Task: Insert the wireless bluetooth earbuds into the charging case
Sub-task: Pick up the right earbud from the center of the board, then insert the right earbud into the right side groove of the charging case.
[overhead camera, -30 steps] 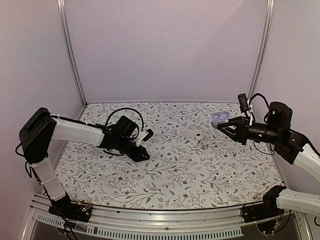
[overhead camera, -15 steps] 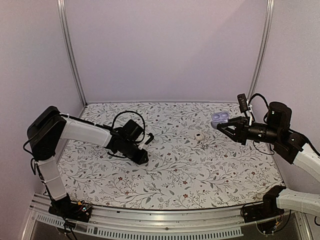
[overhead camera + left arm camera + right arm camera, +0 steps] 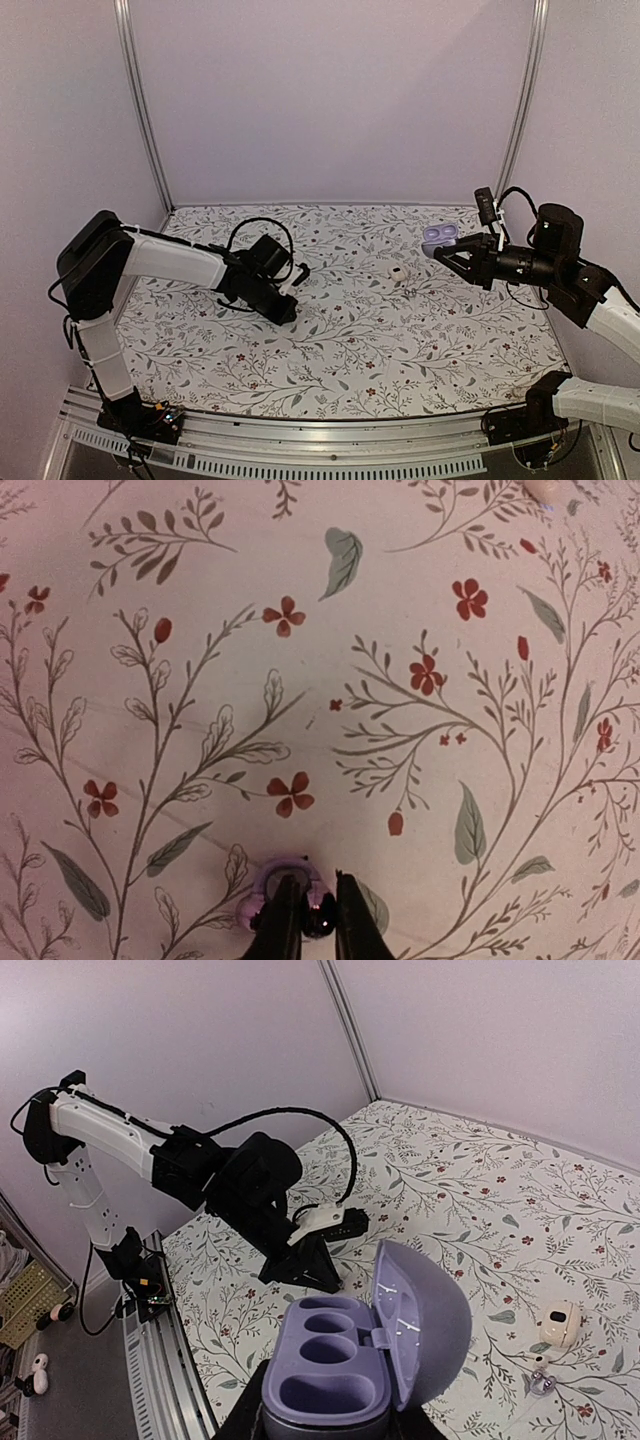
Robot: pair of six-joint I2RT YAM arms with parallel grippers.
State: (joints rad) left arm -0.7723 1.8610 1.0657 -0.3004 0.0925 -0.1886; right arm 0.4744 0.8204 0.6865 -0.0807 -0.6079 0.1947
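While the overhead camera takes in the whole flowered table (image 3: 380,350), it shows the left arm (image 3: 170,262) reaching low and far forward, its left gripper (image 3: 286,313) tip-down against the surface. What that gripper pinches is too small to see from there. The right gripper (image 3: 447,251) hangs above the far right of the table, pointing inward, with the purple case (image 3: 440,235) at its tip. A small white box (image 3: 398,272) lies on the table between the two grippers, near the case and well apart from the left gripper.

The left wrist camera shows what the overhead view hides. The two fingers (image 3: 283,925) are pressed in on a small purple earbud (image 3: 290,888) with a dark round tip, right at the table surface. A pale sliver (image 3: 545,488) at the top right corner is cut off by the frame edge.

The right wrist camera looks down into the case, which sits upright, clamped in the right gripper's jaws. Its lid (image 3: 425,1320) is swung open to the side, and three hollow wells show. Beyond it the white box rests on the table, with a tiny shiny bit (image 3: 543,1382) just beside it that cannot be made out. The left arm stretches across the far side, its gripper planted on the table.
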